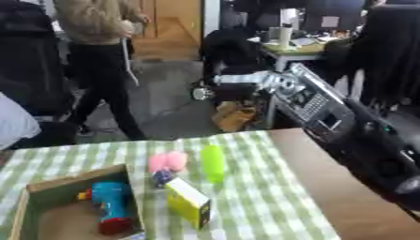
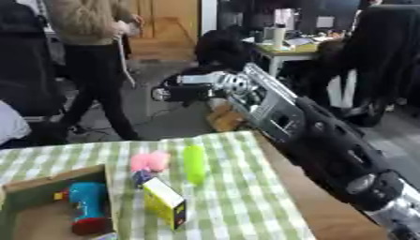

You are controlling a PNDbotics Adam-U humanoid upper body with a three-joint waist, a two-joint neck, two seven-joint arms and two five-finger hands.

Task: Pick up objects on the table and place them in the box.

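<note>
Box (image 1: pixel 33 197), cardboard, sits at near-left corner of checked table (image 1: pixel 271 201); inside lies a teal toy w/ red end (image 1: pixel 111 211). Just right of box, outside it, a yellow carton (image 1: pixel 190 202) stands tilted, a small dark-blue item (image 1: pixel 161 177) touching its far end. Behind that a pink soft thing (image 1: pixel 167 161), and beside it on the right a light-green oblong piece (image 1: pixel 213 162). Right arm (image 2: pixel 328 154) comes in from lower right and stretches up; right hand (image 2: pixel 176 92) hangs high in the air, short of far table edge, fingers blurred, can't tell if open or closed, nothing seen in it. Left hand not visible.
</note>
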